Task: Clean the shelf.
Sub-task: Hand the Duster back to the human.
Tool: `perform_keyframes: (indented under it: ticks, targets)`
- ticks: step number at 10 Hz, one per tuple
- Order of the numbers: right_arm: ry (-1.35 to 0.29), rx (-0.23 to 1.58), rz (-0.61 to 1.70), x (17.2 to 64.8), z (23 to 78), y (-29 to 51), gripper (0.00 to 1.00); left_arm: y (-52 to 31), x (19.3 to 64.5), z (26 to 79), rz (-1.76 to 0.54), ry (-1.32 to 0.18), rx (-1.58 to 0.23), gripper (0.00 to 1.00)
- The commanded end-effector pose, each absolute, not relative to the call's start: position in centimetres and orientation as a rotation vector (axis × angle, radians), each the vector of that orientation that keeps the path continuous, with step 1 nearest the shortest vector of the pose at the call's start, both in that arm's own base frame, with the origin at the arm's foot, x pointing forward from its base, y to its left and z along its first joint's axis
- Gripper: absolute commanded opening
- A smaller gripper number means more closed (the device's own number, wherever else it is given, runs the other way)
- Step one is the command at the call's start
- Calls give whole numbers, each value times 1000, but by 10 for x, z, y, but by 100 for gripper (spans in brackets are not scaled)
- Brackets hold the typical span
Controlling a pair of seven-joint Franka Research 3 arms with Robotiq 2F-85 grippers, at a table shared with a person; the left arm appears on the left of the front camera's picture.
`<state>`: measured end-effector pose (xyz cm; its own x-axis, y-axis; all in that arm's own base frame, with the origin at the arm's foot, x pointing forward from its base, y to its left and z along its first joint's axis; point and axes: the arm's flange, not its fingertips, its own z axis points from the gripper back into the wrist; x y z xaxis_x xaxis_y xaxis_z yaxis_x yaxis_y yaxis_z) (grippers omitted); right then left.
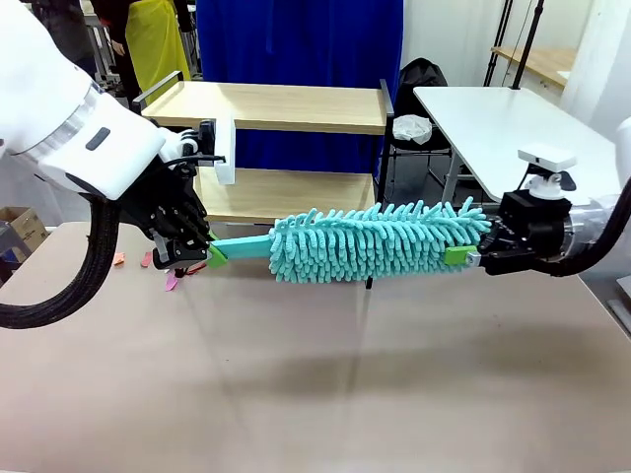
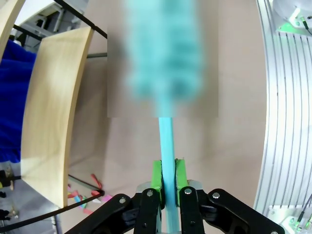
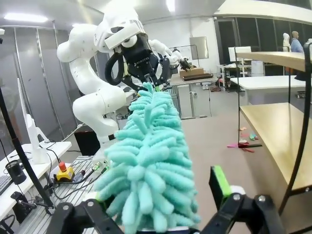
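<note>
The shelf stands at the table's far side, two light wood boards in a black frame; its boards also appear along the left of the left wrist view and at the right of the right wrist view. A teal fluffy duster lies level above the table in front of it. My left gripper is shut on the duster's teal handle, green pads pressed to both sides. My right gripper stands open around the tip of the duster head, its one visible pad apart from the fibres.
Small pink and red scraps lie on the table by the shelf's left foot. A white table stands at the back right, and a blue curtain hangs behind the shelf. A cardboard box sits at the far left.
</note>
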<state>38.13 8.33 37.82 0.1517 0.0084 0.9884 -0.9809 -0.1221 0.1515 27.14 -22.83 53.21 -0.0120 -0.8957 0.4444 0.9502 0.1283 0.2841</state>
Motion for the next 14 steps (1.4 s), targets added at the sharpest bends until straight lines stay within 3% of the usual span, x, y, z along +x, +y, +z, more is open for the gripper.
perform_keyframes:
  ticks: [1,2,3,4,6,7,8,9,13,14]
  targets:
    - [-1078,1347,1219,387,374,97,100,-230,271,534,-1447,-612,-136,13]
    - [-1052,1346,1214,386,374,97,43,-230,271,534,-1447,-612,-136,13]
    - [-1051,1347,1212,386,374,95,41,-230,271,534,-1447,-612,-136,13]
    - [-1055,1351,1224,385,375,93,0,-230,271,534,-1447,-612,-136,13]
    - [-1054,1357,1246,384,375,93,0,-230,271,534,-1447,-612,-136,13]
    - [-1053,1360,1252,384,375,92,18,-230,271,534,-1447,-612,-136,13]
    - [-1050,1365,1259,384,375,92,5,-230,271,534,-1447,-612,-136,13]
    - [-1044,1370,1276,384,375,92,0,-230,271,534,-1447,-612,-136,13]
    - [-1012,1421,1315,387,374,92,0,-230,271,534,-1447,-612,-136,13]
    - [-1025,1364,1253,382,376,91,0,-227,272,532,-1462,-599,-111,71]
